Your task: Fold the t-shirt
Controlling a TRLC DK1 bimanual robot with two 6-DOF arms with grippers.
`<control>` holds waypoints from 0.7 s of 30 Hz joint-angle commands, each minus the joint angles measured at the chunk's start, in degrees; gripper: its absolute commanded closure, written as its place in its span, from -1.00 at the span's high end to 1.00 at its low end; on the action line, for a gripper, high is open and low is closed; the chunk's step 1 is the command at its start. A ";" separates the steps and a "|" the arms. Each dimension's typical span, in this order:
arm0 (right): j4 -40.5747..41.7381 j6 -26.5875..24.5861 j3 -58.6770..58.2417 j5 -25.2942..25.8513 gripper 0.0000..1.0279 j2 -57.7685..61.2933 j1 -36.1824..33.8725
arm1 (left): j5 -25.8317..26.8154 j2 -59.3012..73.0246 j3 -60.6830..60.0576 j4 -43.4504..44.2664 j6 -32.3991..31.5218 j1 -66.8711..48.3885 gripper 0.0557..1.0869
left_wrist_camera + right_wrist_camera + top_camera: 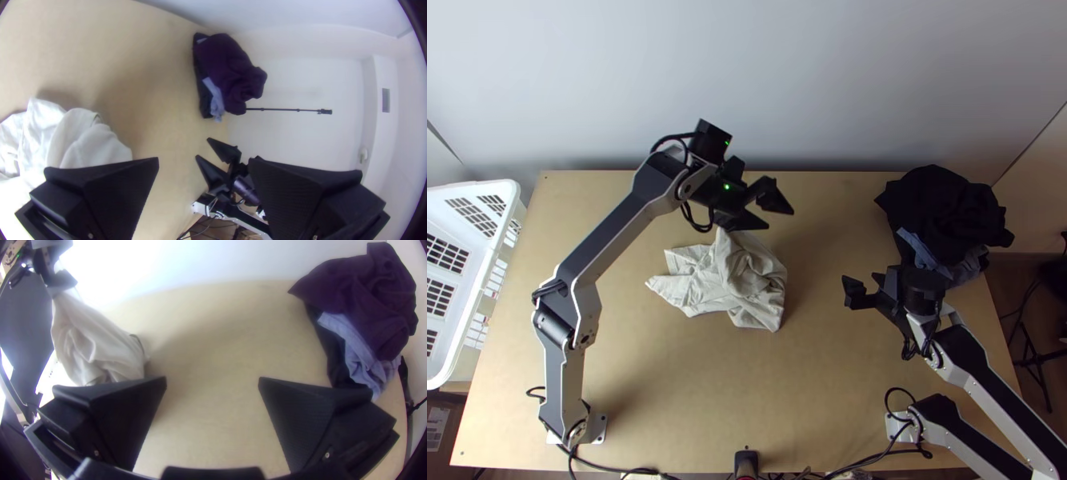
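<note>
"Black and wide-fingered, the left gripper (203, 158) stands open, empty. What lies nearest?"

"One cream-white cloth t-shirt (755, 276), bunched on the light wooden table (827, 376), rising to a peak near that gripper. Well apart from it, the right gripper (212, 378) is parted too, holding nothing."

"How would it handle?"

"Light and soft, probably; limp, not slippery, hardly fragile, but easily crumpled. Better to pinch two corners, one per gripper, though which edge is hem or shoulder cannot be told."

"And the count?"

"Two grippers, one t-shirt, one heap of purple, blue and black clothes (360, 293), one white plastic basket (477, 296)."
</note>
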 commanded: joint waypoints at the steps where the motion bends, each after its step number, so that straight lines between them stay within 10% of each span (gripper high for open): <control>1: -1.25 -0.56 0.43 -0.02 0.87 -0.68 0.10 | 5.15 -1.32 0.05 6.78 -7.98 2.71 0.90; 12: -2.66 -1.18 0.26 -0.02 0.87 -1.03 0.19 | 4.18 -2.29 -2.06 13.54 -12.91 2.89 0.88; 14: -2.84 -1.26 0.08 -0.02 0.87 -1.47 0.10 | 2.78 -2.11 -2.67 13.28 -10.71 2.28 0.66; 18: -2.84 -1.44 -0.54 -0.02 0.87 -2.00 0.10 | -4.60 -2.29 -2.85 11.70 -7.11 1.48 -0.71; 21: -2.84 -1.62 -0.89 -0.02 0.87 -2.44 0.10 | -4.87 -2.64 -2.58 11.96 -5.79 1.22 -0.85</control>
